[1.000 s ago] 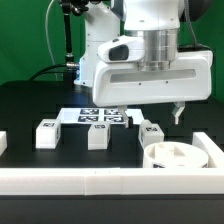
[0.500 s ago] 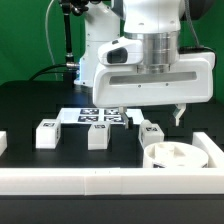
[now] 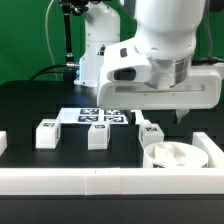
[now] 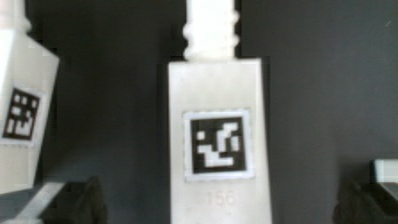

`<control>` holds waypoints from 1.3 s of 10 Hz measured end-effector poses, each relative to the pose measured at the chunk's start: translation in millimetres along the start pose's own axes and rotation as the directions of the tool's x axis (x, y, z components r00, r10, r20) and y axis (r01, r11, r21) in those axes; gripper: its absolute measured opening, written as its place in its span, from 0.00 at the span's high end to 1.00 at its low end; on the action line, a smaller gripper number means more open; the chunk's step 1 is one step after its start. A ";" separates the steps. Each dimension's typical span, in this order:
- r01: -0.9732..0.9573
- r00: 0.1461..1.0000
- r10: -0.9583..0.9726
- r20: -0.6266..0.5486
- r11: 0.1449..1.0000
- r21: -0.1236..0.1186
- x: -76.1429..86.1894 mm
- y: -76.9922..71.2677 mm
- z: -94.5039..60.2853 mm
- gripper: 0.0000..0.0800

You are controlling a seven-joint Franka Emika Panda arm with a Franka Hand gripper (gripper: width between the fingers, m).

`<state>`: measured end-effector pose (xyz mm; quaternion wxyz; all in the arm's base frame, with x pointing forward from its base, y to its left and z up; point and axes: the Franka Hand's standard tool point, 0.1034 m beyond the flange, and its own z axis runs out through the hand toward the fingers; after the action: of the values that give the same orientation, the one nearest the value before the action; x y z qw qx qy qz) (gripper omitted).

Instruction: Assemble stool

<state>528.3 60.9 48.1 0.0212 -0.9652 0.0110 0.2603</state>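
The gripper [image 4: 228,182] is open wide. In the wrist view its two dark fingers [image 4: 75,200] stand one on each side of a white leg [image 4: 219,100]. There is a dark gap between the leg and each finger, so nothing is held. The leg lies flat on the black table [image 4: 125,120]. A black-and-white square tag [image 4: 219,143] on it faces the camera. A thin peg [image 4: 210,35] sticks out of one end. A second leg [image 4: 22,100] lies beside it, a bit apart, and the edge of the picture cuts it off.

In the exterior view three white legs sit in a row across the middle of the frame. They are the left leg [image 3: 46,133], the middle leg [image 3: 97,134] and the right leg [image 3: 152,131]. The gripper hangs just above the right leg. The round seat [image 3: 172,155] sits in the lower right, just beside that leg. The marker board [image 3: 100,116] lies flat behind the row. Long white rails [image 3: 100,181] run along the bottom and up the right side. A green backdrop [image 3: 25,40] fills the upper left. The big white robot arm [image 3: 165,50] fills the upper right.
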 end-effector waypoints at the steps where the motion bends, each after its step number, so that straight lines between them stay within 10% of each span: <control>1: 0.000 0.997 0.000 0.074 1.000 -0.003 -5.6 0.8 3.8 0.19; 10: 0.017 0.870 -0.009 0.492 1.000 -0.012 -3.4 0.4 46.3 0.19; 12: 0.019 0.870 -0.010 0.492 1.000 -0.013 -3.5 -0.5 46.6 0.25; 13: 0.019 0.870 -0.011 0.493 1.000 -0.013 -3.5 -0.5 46.7 0.48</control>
<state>501.8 63.6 9.6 0.0169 -0.8673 -0.0045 0.4974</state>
